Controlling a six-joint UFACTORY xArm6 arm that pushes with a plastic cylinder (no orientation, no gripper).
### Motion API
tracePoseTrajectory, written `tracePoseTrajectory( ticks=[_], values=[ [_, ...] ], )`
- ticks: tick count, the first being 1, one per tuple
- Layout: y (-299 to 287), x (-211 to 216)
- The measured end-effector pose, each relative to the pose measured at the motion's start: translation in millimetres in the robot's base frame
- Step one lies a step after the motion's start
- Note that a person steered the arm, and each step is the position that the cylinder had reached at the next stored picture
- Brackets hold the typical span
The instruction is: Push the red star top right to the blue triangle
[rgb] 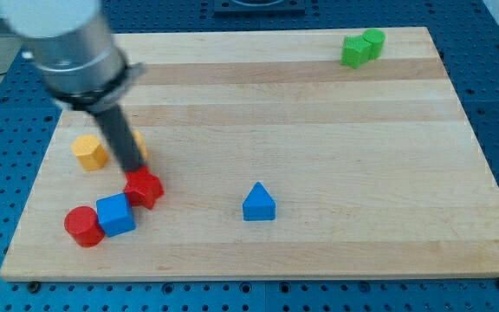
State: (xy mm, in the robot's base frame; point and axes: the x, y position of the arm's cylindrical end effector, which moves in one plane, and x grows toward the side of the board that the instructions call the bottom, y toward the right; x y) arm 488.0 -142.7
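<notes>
Red star (144, 188), blue triangle (259, 204)

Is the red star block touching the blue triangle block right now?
No, the red star block sits well to the view's left of the blue triangle block, with bare wooden board between them, and my tip at the star.

Eight blocks sit on the wooden board (319, 130) — two of each colour.

Red: a star (144, 187) and a cylinder (83, 226), lower left of the frame.

Blue: a cube (115, 214) and a triangle (259, 203).

Yellow: a hexagonal block (89, 152) and a second yellow block (139, 147), largely hidden.

Green — two blocks (362, 47) touching, upper right.
</notes>
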Motion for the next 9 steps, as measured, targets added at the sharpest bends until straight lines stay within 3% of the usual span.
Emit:
tracePoseTrajectory(
  ticks=[1, 4, 5, 7, 9],
  values=[
    [13, 0],
    [-78, 27],
    [-55, 45],
    [118, 6],
    [64, 21]
  ],
)
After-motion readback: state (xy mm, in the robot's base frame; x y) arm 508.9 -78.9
